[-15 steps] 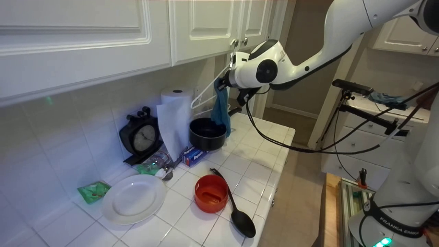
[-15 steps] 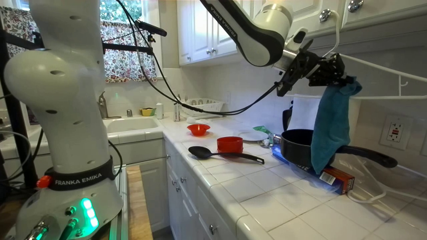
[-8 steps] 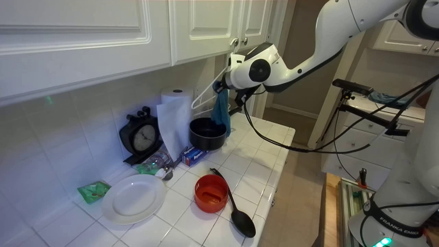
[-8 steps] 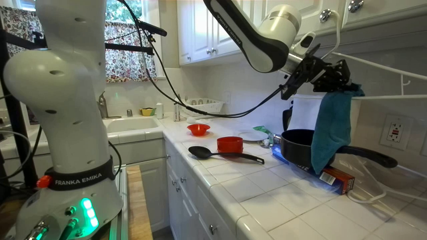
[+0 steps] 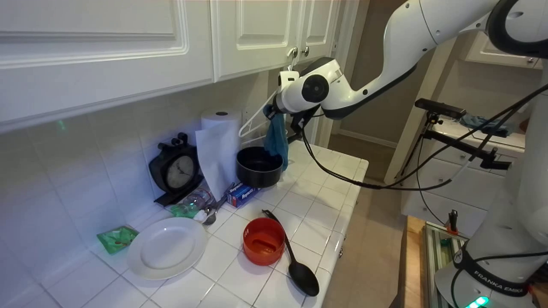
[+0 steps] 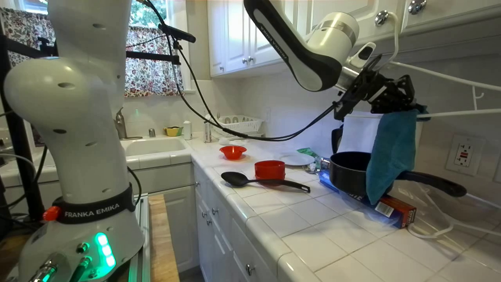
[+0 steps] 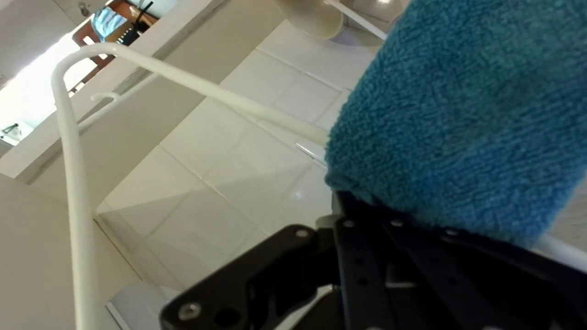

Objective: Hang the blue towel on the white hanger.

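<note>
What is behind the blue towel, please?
In an exterior view, a black saucepan, Reynolds box and paper towel roll show partly behind the blue towel; the covered portions cannot be seen.

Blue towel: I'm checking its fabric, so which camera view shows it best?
The wrist view: the blue towel is close-up there, its fuzzy texture visible, though the frame crops it. Both exterior views show it smaller, hanging from the pincer and overlapping the black pot in the picture, with less texture visible.
</note>
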You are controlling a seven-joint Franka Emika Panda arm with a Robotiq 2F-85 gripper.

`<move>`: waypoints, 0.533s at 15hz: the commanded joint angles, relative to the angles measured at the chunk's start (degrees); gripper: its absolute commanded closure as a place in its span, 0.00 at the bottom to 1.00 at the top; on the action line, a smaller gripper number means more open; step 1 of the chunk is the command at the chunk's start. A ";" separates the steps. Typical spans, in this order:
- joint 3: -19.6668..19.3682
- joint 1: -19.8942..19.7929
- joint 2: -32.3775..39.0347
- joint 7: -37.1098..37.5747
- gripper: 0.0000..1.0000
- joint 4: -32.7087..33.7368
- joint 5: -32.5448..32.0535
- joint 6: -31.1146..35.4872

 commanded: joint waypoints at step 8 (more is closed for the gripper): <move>0.07 -0.12 3.03 -10.39 0.42 3.22 7.14 -1.56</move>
